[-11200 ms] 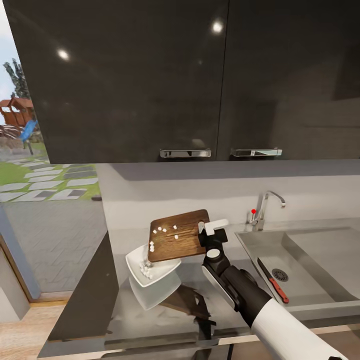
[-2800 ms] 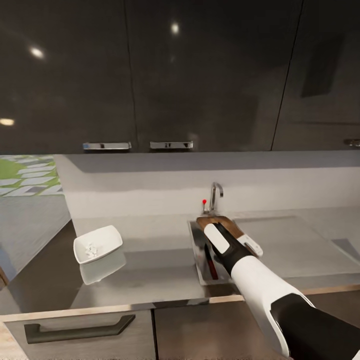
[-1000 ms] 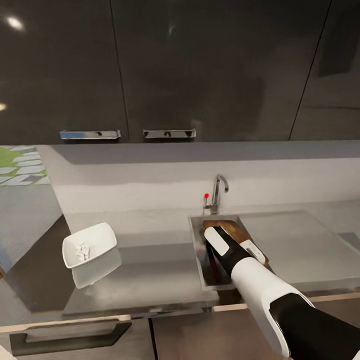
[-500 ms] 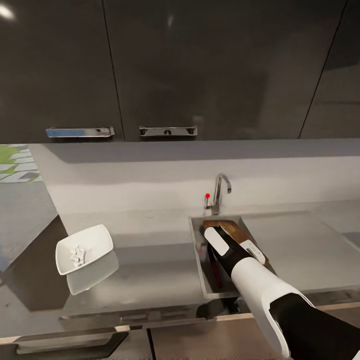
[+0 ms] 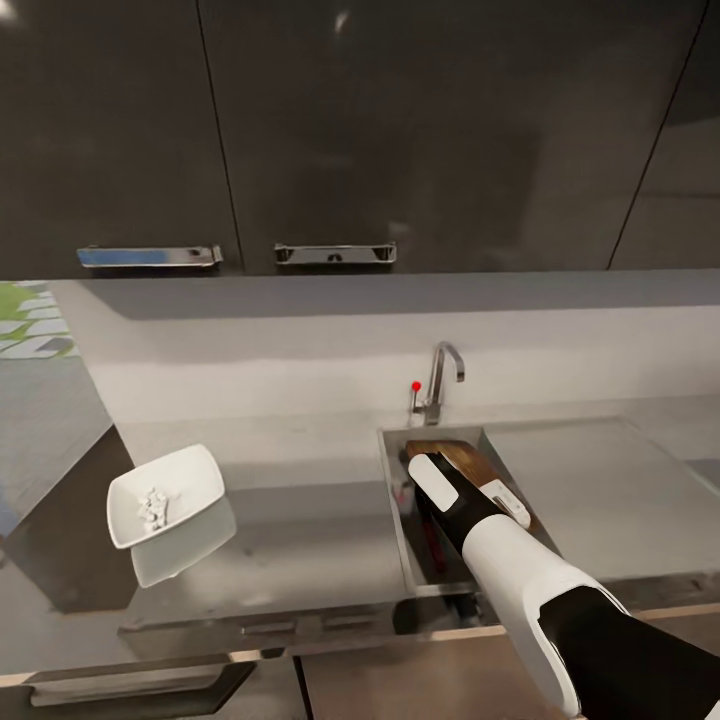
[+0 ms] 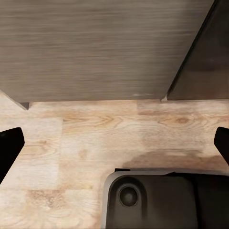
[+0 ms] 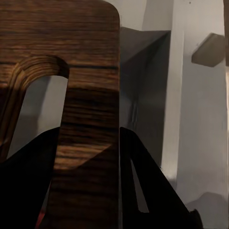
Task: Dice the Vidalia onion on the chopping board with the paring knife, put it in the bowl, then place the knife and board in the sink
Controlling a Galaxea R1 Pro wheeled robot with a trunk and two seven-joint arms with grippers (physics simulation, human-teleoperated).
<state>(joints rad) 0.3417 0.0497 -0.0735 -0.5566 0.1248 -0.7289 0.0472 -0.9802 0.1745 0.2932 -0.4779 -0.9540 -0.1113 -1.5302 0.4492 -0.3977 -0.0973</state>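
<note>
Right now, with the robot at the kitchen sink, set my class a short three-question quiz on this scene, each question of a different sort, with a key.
1. True or false: the chopping board is gripped between the jaws of the right gripper.
2. Multiple choice: where is the diced onion? A) on the board B) in the bowl C) in the sink
3. Fill in: the left gripper, jaws wide apart, faces a wooden ____.

Key:
1. True; in the right wrist view both jaws press the board's end beside its oval slot.
2. B
3. floor
</note>
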